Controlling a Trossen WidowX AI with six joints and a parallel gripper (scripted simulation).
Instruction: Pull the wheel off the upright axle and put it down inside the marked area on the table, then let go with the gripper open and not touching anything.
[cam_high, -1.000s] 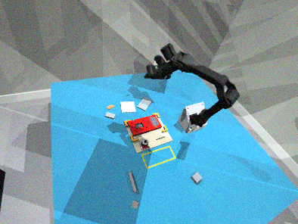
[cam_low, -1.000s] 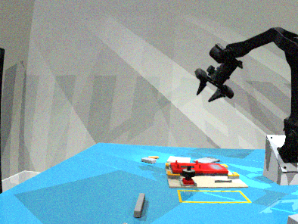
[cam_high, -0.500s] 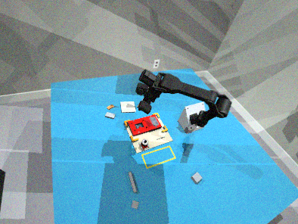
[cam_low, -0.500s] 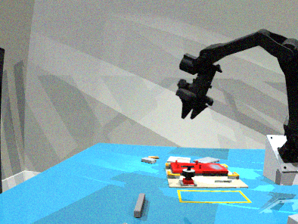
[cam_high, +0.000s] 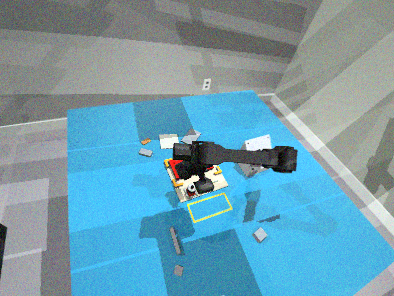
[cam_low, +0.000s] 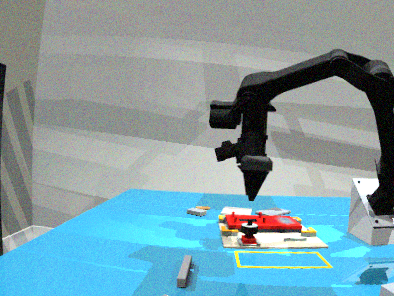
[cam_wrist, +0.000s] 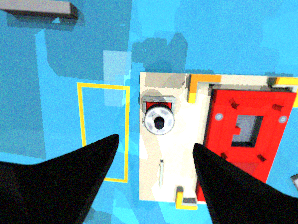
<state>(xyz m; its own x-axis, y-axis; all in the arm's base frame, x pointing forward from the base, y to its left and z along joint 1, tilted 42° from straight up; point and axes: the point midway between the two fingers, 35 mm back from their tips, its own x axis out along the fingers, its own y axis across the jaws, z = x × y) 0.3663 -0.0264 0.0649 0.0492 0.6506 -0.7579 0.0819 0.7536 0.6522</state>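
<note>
The wheel (cam_high: 191, 189) (cam_low: 249, 228) (cam_wrist: 167, 116) is a dark-sided disc with a pale top. It sits around the upright axle (cam_wrist: 159, 123), whose black tip shows at its centre. The axle's red foot (cam_low: 248, 241) stands on the cream board (cam_low: 285, 244) (cam_wrist: 175, 175). The marked area is a yellow outline (cam_high: 213, 215) (cam_low: 285, 267) (cam_wrist: 103, 85) on the blue table beside the board. My gripper (cam_low: 251, 199) (cam_wrist: 155, 143) is open and empty, fingers pointing down, well above the board. In the wrist view the wheel lies just beyond the gap between the fingertips. The top view partly hides the fingers.
A red plate (cam_low: 265, 223) (cam_wrist: 280, 101) with raised pegs lies on the board between yellow corner pieces. A grey bar (cam_high: 175, 241) (cam_low: 184, 272) (cam_wrist: 40, 9) lies beyond the outline. Grey blocks (cam_high: 259, 234) (cam_high: 178, 270) and a white square (cam_high: 168, 141) lie farther out.
</note>
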